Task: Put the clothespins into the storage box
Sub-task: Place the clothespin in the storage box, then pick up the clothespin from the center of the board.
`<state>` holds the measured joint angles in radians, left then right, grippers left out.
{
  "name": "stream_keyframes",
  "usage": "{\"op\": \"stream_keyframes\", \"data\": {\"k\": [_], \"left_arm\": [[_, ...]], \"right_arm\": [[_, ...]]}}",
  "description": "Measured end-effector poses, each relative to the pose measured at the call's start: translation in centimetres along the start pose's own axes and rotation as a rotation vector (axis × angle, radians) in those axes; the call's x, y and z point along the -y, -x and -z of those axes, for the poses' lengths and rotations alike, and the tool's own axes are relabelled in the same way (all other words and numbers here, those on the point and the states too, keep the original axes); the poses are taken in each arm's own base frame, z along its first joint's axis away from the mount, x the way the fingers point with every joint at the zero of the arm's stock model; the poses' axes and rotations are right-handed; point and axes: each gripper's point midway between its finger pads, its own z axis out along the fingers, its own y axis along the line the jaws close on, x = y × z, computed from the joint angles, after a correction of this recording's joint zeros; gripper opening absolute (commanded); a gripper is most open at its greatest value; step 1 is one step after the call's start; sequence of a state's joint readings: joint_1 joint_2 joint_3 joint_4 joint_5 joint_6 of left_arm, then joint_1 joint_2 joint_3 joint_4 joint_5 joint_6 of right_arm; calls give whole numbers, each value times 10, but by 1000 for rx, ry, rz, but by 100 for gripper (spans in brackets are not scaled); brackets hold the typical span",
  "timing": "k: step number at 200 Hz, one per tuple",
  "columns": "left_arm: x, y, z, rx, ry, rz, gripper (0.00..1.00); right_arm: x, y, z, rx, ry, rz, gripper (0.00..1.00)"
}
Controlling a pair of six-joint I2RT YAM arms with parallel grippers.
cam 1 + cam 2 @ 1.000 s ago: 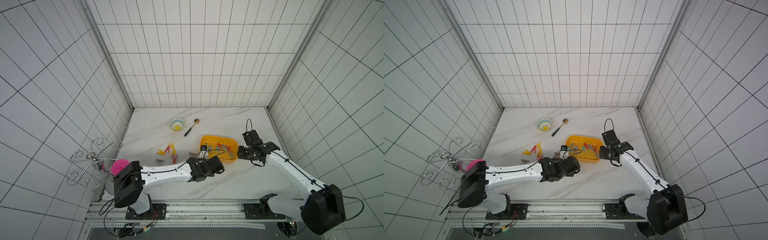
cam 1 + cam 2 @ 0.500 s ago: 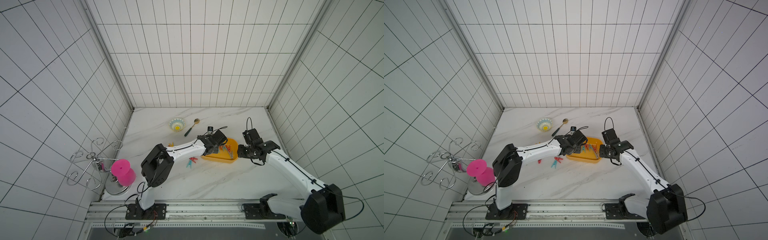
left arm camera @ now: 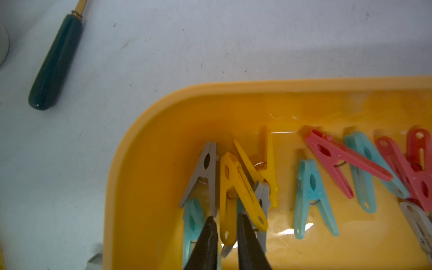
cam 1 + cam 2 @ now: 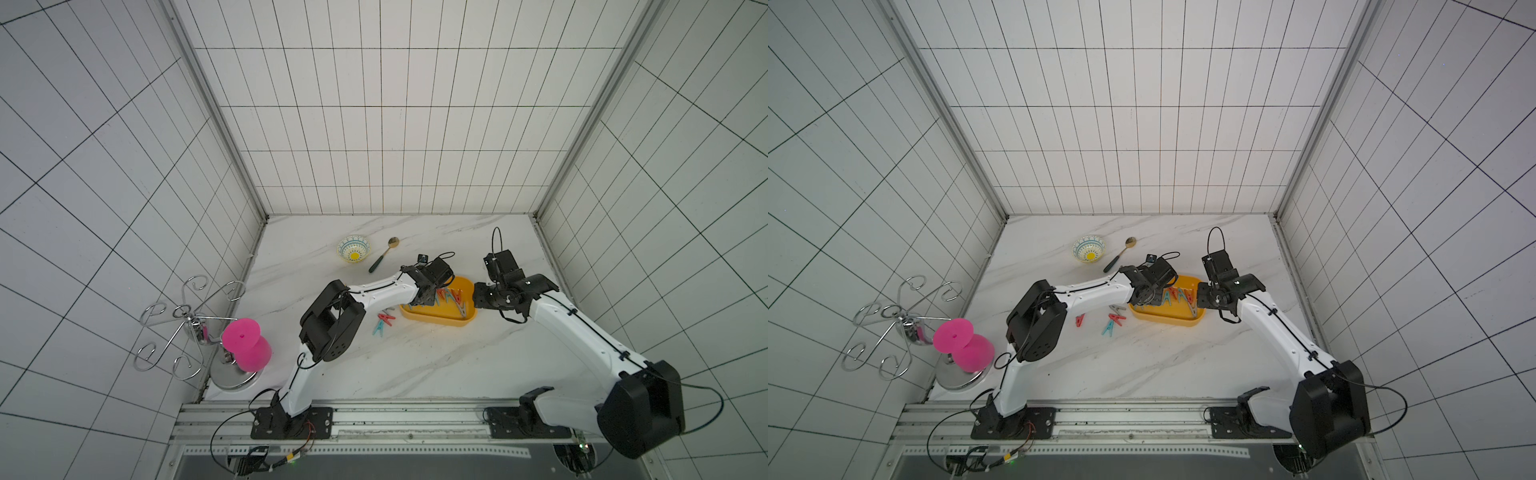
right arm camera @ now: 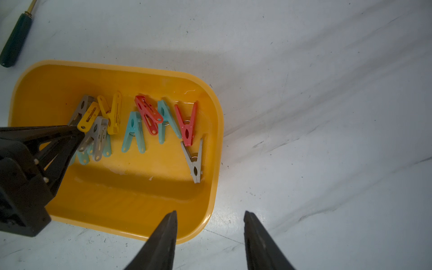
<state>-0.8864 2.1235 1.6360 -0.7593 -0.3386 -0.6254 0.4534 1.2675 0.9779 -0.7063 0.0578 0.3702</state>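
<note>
The yellow storage box (image 4: 436,322) (image 4: 1167,318) lies between my two arms and holds several clothespins in red, teal, grey and yellow (image 5: 149,117). My left gripper (image 3: 225,218) (image 4: 427,297) reaches into the box's left end. Its jaws stand a little apart, and a leg of a yellow clothespin (image 3: 230,187) lies in the gap, resting on the pile. My right gripper (image 5: 210,214) (image 4: 478,297) hangs open over the box's right corner with nothing in it. A few more clothespins lie on the table left of the box: red (image 4: 1118,318), teal (image 4: 1108,328), grey (image 4: 1117,308) and another red one (image 4: 1079,320).
A patterned bowl (image 4: 354,248) and a green-handled spoon (image 4: 382,255) lie behind the box. A pink cup (image 4: 247,345) and a wire rack (image 4: 183,320) stand at the front left corner. Tiled walls close in three sides.
My left arm has swung from in front of the box down and over its left end, and its jaws have parted slightly. The right arm has stayed put.
</note>
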Motion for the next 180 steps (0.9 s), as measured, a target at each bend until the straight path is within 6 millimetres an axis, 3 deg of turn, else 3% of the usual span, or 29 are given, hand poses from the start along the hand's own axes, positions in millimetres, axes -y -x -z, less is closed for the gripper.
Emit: {"op": "stream_keyframes", "data": {"k": [32,57,85,109,152,180], "left_arm": [[-3,5,14,5,-9,-4,27],[-9,20,53,65,-54,20,29],[-31,18,99,120,-94,52,29],[-59,-12,109,102,-80,60,29],[-100,-91,83,-43,-9,53,26],[-109,-120,71,-94,-11,81,24]], "right_arm": [[4,-1,2,-9,-12,-3,50],[5,0,7,-4,-14,0,50],[5,-1,12,3,-9,5,50],[4,-1,13,0,-2,8,50],[0,-2,13,-3,17,10,50],[-4,-1,13,1,31,8,50]]}}
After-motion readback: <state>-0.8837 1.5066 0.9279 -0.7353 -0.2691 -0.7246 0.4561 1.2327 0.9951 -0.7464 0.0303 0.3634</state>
